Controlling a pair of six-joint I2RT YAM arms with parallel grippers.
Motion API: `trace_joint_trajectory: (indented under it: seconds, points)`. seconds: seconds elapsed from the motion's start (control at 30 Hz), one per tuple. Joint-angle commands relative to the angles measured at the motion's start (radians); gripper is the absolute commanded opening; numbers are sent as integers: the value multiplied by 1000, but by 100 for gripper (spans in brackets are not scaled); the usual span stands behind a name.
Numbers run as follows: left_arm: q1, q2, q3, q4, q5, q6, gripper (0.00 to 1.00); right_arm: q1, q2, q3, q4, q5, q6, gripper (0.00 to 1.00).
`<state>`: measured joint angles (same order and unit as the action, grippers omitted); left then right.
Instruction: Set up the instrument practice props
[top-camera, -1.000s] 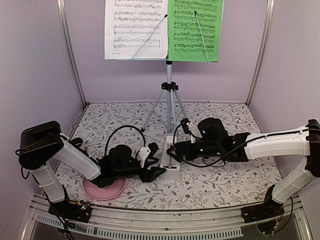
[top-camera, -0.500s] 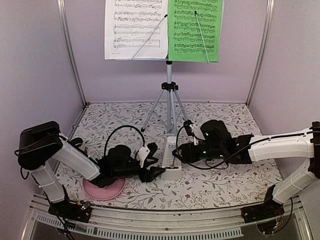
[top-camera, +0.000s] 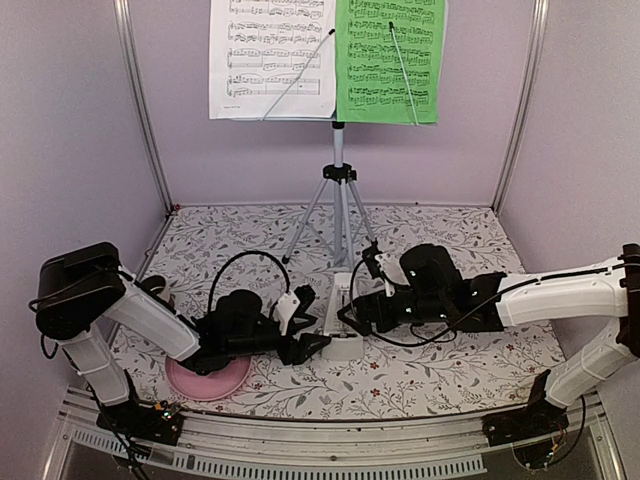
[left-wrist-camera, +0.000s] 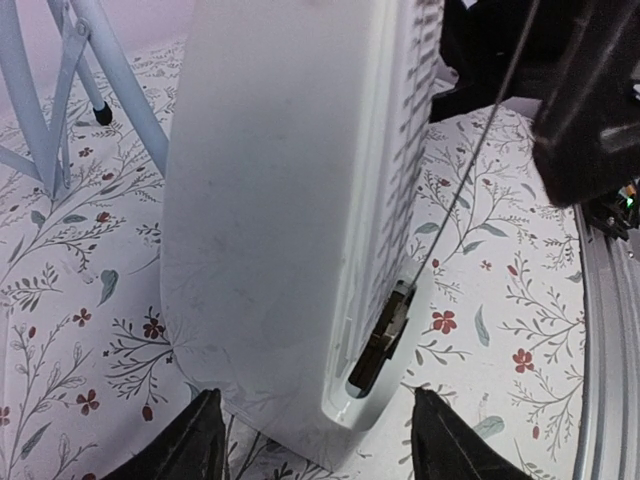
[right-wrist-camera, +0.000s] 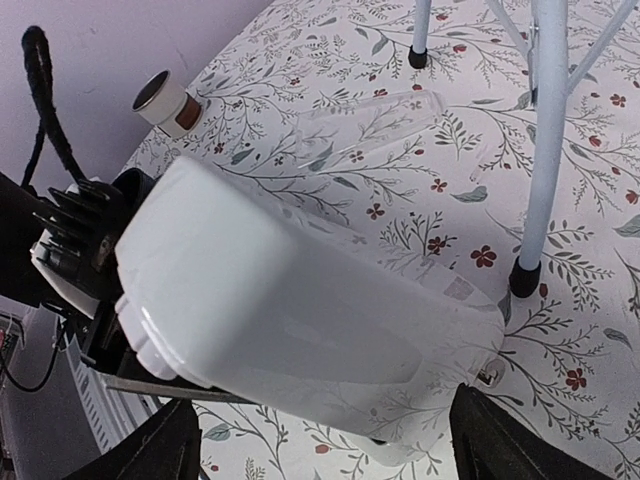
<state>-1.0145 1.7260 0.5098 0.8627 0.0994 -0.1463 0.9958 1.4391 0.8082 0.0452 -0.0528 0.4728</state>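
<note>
The music stand (top-camera: 338, 170) is up at the back with the white sheet (top-camera: 270, 55) and green sheet (top-camera: 388, 55) on it. So I reckon what's left is the metronome (top-camera: 343, 335), on the table just in front of the tripod, between both arms. I'd steady its base and go gentle near that thin pendulum rod. The left gripper (left-wrist-camera: 318, 440) straddles the base, jaws apart; can't tell if it's actually pinching. The right gripper (right-wrist-camera: 320, 445) gapes wide around the body, gripping nothing.
</note>
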Motion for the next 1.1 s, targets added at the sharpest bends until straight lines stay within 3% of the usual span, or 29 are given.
trace_joint_trajectory:
  seconds: [0.0, 0.2, 0.47, 1.07]
  points:
    - [-16, -11, -1, 22, -4, 10, 65, 19, 0, 8, 44, 7, -14, 91]
    - [-16, -20, -11, 28, -30, -1, 74, 75, 54, 73, 25, 107, -4, 99]
    - [-16, -52, -40, 38, -77, -5, 90, 87, 29, 63, -20, 202, 36, 95]
    - [-16, -65, -31, 23, -91, -2, 92, 44, -173, -90, -138, 318, 93, 86]
